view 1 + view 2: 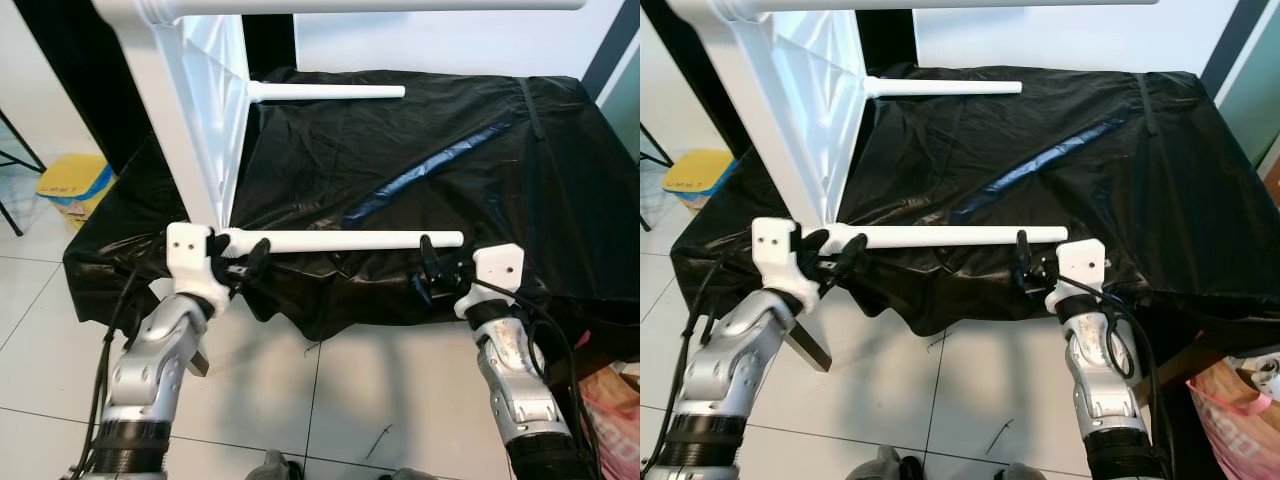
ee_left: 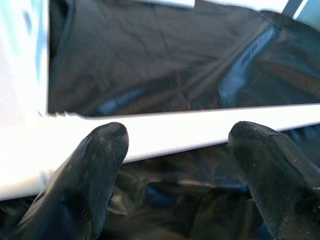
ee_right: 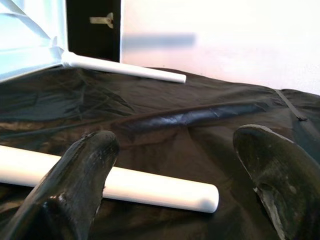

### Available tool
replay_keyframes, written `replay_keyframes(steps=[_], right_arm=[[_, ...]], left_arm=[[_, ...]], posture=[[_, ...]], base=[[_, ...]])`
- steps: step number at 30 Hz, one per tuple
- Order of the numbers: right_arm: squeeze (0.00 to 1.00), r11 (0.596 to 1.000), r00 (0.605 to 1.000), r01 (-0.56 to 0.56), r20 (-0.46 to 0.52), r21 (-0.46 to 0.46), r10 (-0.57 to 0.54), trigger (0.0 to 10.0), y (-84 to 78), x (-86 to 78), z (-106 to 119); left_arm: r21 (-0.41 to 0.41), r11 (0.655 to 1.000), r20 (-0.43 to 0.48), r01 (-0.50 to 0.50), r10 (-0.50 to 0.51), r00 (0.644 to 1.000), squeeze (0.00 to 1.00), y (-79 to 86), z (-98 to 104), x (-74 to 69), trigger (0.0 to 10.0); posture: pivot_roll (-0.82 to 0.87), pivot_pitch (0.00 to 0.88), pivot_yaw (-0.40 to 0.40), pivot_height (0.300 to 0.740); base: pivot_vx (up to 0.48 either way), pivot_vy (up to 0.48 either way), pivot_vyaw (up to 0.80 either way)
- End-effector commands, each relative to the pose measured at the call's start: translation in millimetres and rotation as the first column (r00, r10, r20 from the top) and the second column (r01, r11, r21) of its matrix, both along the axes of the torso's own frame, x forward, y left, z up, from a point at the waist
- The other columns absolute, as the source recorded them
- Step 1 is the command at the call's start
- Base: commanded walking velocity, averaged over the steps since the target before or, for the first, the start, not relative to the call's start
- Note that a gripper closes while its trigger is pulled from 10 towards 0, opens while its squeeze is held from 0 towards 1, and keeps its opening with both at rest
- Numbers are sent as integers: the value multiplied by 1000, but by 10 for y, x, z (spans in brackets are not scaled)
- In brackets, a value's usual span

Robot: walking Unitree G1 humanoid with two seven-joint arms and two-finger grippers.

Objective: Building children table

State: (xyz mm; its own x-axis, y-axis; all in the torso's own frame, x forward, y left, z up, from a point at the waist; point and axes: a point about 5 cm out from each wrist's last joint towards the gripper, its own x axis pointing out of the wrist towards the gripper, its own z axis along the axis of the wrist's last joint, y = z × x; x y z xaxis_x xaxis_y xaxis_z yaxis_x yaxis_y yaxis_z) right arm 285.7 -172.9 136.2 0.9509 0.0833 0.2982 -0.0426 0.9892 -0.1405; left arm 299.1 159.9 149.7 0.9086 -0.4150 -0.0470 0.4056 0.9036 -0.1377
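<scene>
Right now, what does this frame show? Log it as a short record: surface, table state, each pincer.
surface: black sheet draped over a platform
table: white table top standing on edge, three legs pointing sideways
near leg: lies along the sheet's front edge
far leg: attached, farther back
left pincer: open, at the near leg's joint end
right pincer: open, by the near leg's free end
floor: white tiles
</scene>
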Motion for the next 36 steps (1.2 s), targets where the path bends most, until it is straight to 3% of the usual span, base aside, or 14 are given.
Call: replay_keyframes(steps=[1,8,11,12,13,15,18,22,24,26,28,30,35,36], right_arm=[[0,1000,1000,8,-1,-3,-8,10000,-11,-6,9],[0,1000,1000,13,11,-21,-12,10000,-5,-32,31],[0,999,1000,15,27,-37,-14,10000,12,-72,50],[0,999,1000,15,27,-37,-14,10000,12,-72,50],[0,998,999,11,46,-56,-9,10000,31,-88,74],[0,998,999,11,46,-56,-9,10000,31,-88,74],[0,997,997,18,80,-78,-12,10000,51,-102,137],[0,997,996,27,86,-79,-20,10000,39,-104,160],[0,996,996,30,88,-80,-23,10000,36,-108,163],[0,996,996,30,88,-80,-23,10000,36,-108,163],[0,996,996,37,88,-79,-30,10000,33,-121,159],[0,996,996,40,87,-80,-33,10000,33,-128,157],[0,996,996,42,87,-80,-35,10000,34,-133,156],[0,996,995,44,91,-81,-37,10000,40,-131,168]], left_arm=[[-14,995,-25,100,-100,995,0,-44,-45,-17,10000],[-54,991,-52,122,-125,991,0,-134,-19,82,10000],[-158,977,-95,140,-156,983,0,-274,19,154,10000],[-158,977,-95,140,-156,983,0,-274,19,154,10000],[-215,964,-119,157,-186,975,0,-354,32,167,10000],[-215,964,-119,157,-186,975,0,-354,32,167,10000],[-349,924,-206,155,-237,949,0,-526,-1,191,10000],[-424,896,-238,129,-247,939,0,-603,2,230,10000],[-473,875,-251,99,-242,937,0,-618,16,269,10000],[-473,875,-251,99,-242,937,0,-618,16,269,10000],[-555,831,-258,37,-215,942,0,-610,72,348,10000],[-586,810,-268,7,-202,942,0,-594,86,375,10000],[-600,799,-292,-33,-180,939,0,-564,66,405,10000],[-620,780,-323,-84,-156,934,0,-518,37,442,10000]], posture=[[-29,82,30,740],[-34,97,39,740],[-26,110,42,740],[-26,110,42,740],[-20,115,44,740],[-20,115,44,740],[-16,122,45,740],[-19,122,48,740],[-20,121,50,740],[-20,121,50,740],[-28,117,56,740],[-29,116,58,740],[-31,115,60,740],[-31,115,61,740]], base=[[0,0,0],[0,0,0],[0,0,0],[0,0,0],[0,0,0],[0,0,0],[0,0,0],[0,0,0],[0,0,0],[0,0,0],[0,0,0],[0,0,0],[0,0,0],[0,0,0]])
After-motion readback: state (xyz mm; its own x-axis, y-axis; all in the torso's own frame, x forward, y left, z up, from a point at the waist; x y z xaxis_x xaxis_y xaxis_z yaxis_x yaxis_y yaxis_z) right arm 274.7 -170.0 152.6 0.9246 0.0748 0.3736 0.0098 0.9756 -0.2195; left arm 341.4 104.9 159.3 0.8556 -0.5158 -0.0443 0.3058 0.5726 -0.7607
